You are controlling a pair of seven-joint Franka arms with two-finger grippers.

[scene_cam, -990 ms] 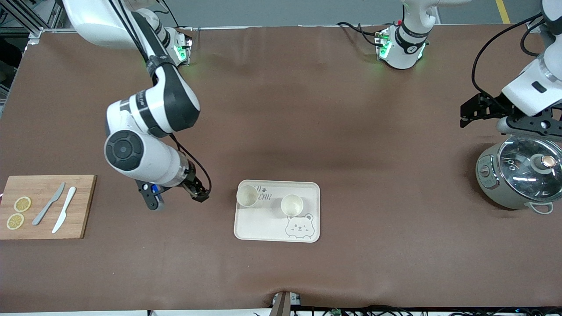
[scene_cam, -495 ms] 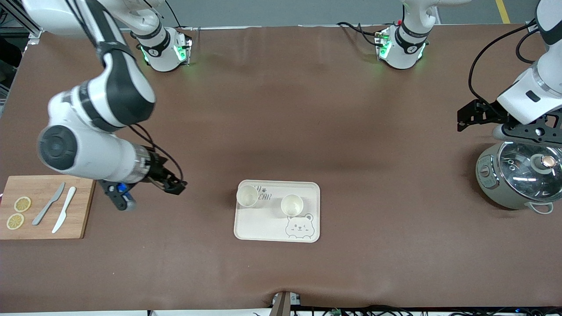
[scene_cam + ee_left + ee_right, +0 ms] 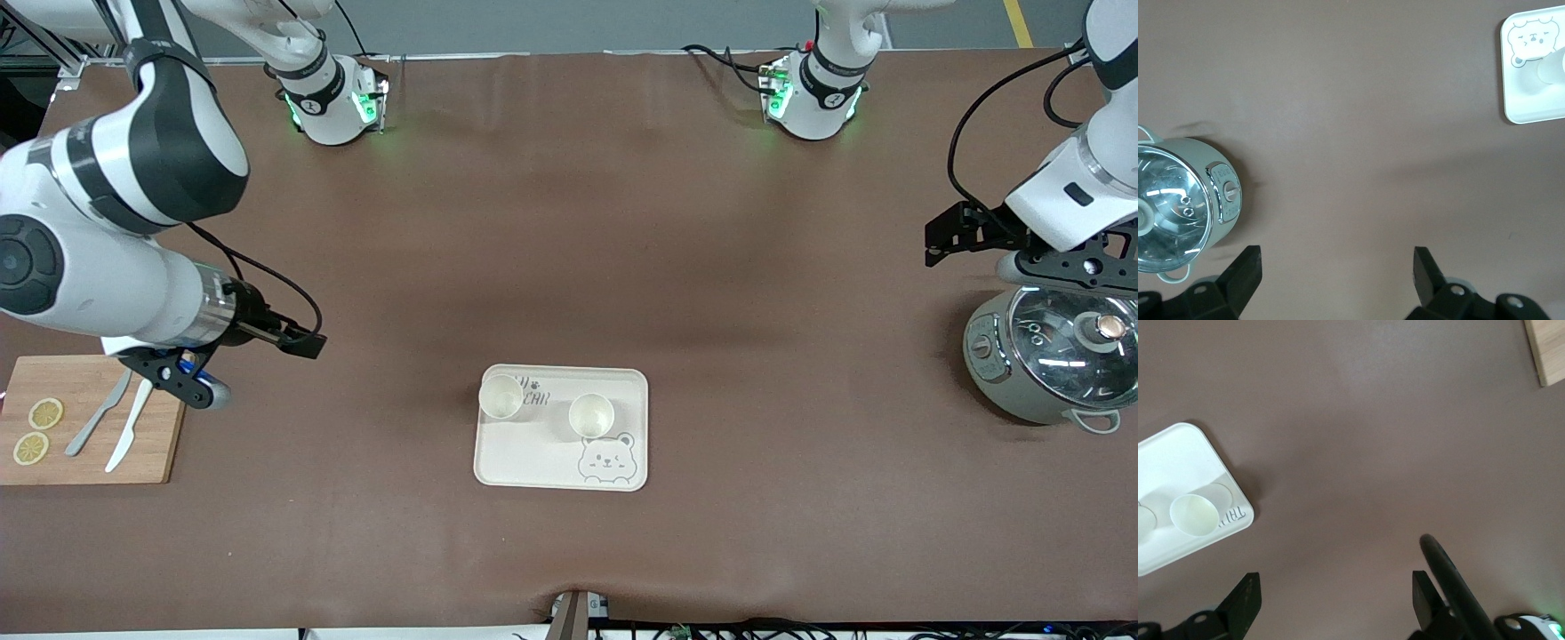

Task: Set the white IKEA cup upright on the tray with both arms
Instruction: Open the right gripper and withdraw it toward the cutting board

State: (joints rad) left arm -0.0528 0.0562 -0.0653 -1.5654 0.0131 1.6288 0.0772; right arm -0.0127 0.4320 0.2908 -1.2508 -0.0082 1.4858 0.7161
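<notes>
Two white cups (image 3: 500,396) (image 3: 591,415) upright on tray (image 3: 533,467); left gripper (image 3: 944,236) beside pot (image 3: 1049,356), right gripper (image 3: 302,343) near cutting board (image 3: 89,462), both jaws wide, empty; careless sweep over tray may topple cup

Cream tray (image 3: 533,462) carried grey bear drawing (image 3: 606,460) at 5 o'clock corner, grey lettering at 11. Two white cups (image 3: 500,396) (image 3: 591,414) on it. Brown table cover (image 3: 569,249). Pale wooden cutting board (image 3: 53,458): yellow lemon slices (image 3: 45,413), grey knife (image 3: 98,413), white knife (image 3: 130,425). Sage-green cooker (image 3: 1005,382).
</notes>
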